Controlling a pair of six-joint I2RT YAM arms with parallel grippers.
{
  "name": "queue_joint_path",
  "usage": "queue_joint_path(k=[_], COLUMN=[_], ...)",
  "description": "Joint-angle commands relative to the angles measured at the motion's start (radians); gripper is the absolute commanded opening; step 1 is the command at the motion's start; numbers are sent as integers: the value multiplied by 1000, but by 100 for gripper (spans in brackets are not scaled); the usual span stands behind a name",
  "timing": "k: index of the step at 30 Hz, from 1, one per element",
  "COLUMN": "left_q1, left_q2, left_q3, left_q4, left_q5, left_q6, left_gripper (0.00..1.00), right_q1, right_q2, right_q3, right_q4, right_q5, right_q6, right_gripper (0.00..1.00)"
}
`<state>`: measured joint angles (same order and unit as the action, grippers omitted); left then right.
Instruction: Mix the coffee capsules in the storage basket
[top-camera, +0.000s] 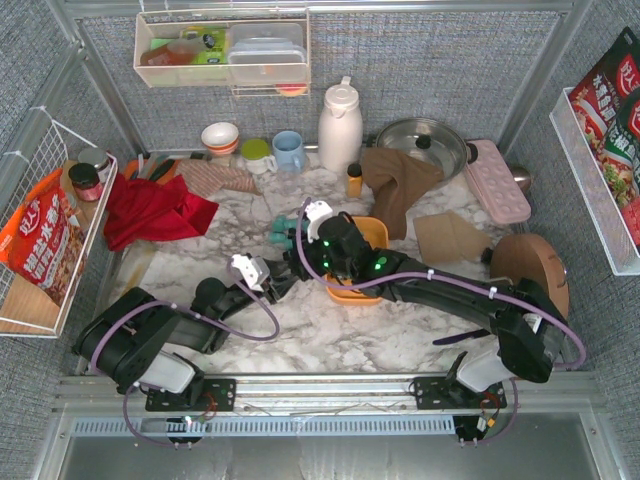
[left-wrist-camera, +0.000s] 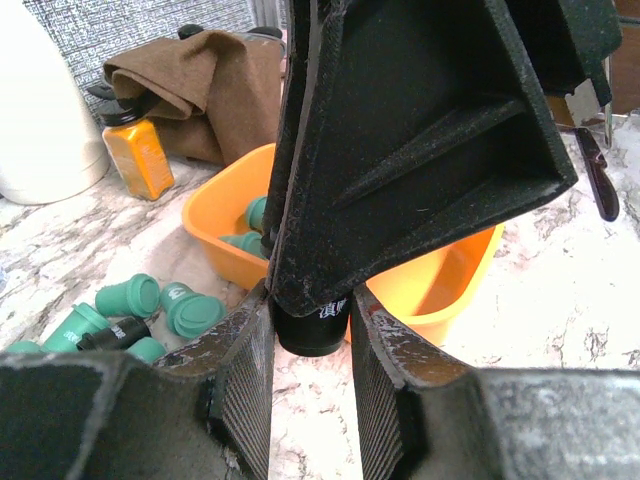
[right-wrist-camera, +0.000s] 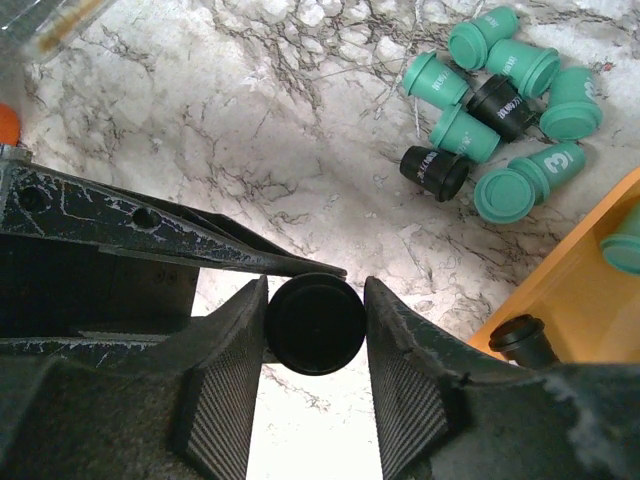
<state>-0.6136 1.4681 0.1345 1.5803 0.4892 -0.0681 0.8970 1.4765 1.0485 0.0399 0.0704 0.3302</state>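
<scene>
One black coffee capsule (right-wrist-camera: 315, 323) hangs above the marble, between my two grippers. My left gripper (left-wrist-camera: 310, 385) is shut on it, and the capsule's lower end (left-wrist-camera: 311, 328) shows between those fingers. My right gripper (right-wrist-camera: 314, 400) is closing on it, with a pad on either side of its rim. In the top view the left gripper (top-camera: 292, 272) and right gripper (top-camera: 306, 258) meet just left of the orange storage basket (top-camera: 352, 292). Several teal and black capsules (right-wrist-camera: 500, 100) lie loose on the table. The basket (left-wrist-camera: 225, 215) holds a few teal capsules (left-wrist-camera: 255, 215) and a black one (right-wrist-camera: 522, 338).
An amber bottle (top-camera: 354, 180), a white thermos (top-camera: 340, 125) and a brown cloth (top-camera: 400, 180) stand behind the basket. A red cloth (top-camera: 150, 210) lies at the left. To the right are a pink tray (top-camera: 497, 180), a cardboard piece (top-camera: 450, 238) and a wooden disc (top-camera: 535, 265).
</scene>
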Motion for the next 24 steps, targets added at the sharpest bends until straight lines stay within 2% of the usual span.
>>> queue_joint_path(k=[1,4,7,8,9,10,11,14,19,21,24], left_q1=[-2,-2,-2,-2,-2,-2,-2,-2,-2,0,0], left_q2=[0,0,0,-1,-1,-1,-1,-6,-50,-96,-174], left_q3=[0,1,0,0,-1,-1,-2,-3,-2,26,140], left_q4=[54,54,54,54,52,53,54,53,-18,-151,-529], left_q5=[-1,-4,-10,-14,-17,-20,-24,-63,-197,-266,-393], left_q6=[3,1,-2,-2,-3,-4,-5,-20,-57,-69,-98], left_gripper=[23,28,38,48,70,95,99,99,99,99,99], right_q1=[2,2,2,2,2,2,2,0,-3,-9,-25], right_q2=[-5,-1,2,0,-1,-5,-10,-38,-107,-118,-111], right_q3=[10,22,30,30,29,29,27,11,-45,-75,-88], right_q4=[-4,-14,-26,-27,-26,-24,-24,-21,-10,-35,-90], right_q5=[4,-1,2,6,11,19,33,108,348,448,535], right_q6=[4,6,9,10,11,12,13,18,-5,-28,-60], right_gripper=[41,27,23,22,22,21,21,19,17,18,19])
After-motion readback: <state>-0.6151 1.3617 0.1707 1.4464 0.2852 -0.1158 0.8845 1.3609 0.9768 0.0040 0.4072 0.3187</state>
